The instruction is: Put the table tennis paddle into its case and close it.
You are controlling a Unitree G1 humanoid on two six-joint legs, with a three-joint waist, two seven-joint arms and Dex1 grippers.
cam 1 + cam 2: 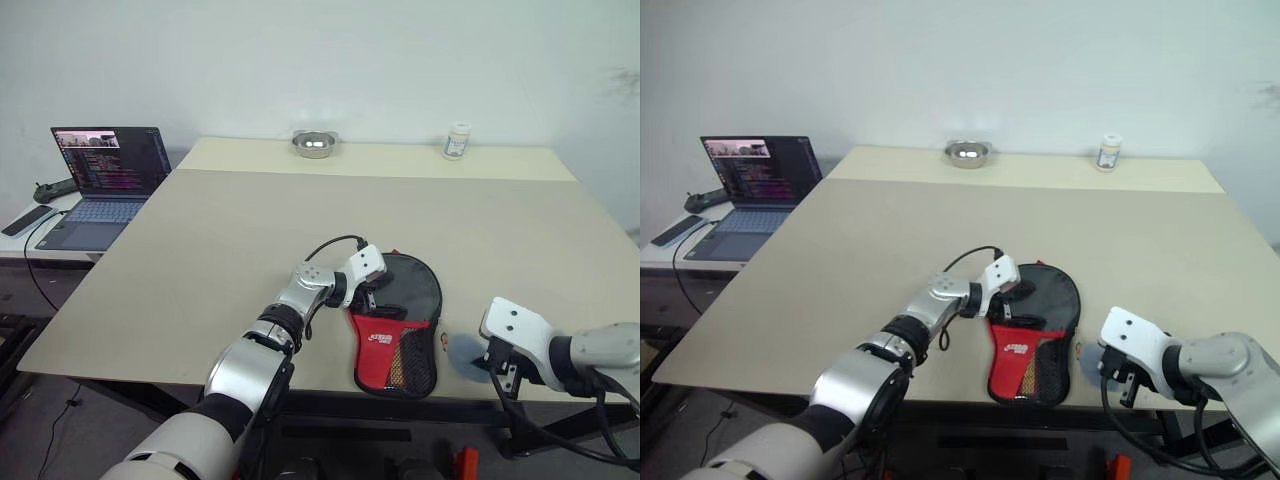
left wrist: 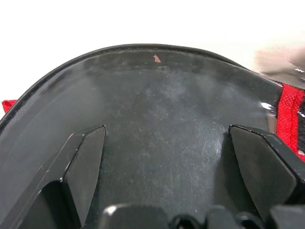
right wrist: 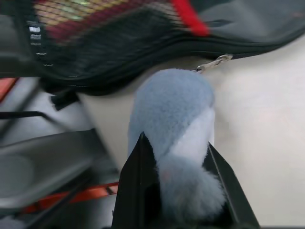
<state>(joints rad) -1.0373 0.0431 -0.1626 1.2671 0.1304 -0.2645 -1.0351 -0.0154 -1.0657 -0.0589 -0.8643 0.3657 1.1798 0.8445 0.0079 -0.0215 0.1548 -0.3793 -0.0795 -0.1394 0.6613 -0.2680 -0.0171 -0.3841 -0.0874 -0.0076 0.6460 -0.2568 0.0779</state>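
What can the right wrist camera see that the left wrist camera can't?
Right wrist view: the right end effector pinches a fluffy blue-grey ball joined to a small metal zipper pull, beside the black mesh pocket of the case, near the table's edge. Left wrist view: the left end effector, fingers wide open, sits close over the case's round black top. Both: the case, with a bit of its red fabric, and the pale table.

Lab or office room: bare white wall, large beige table (image 1: 250, 230), open laptop (image 1: 100, 185) alongside.
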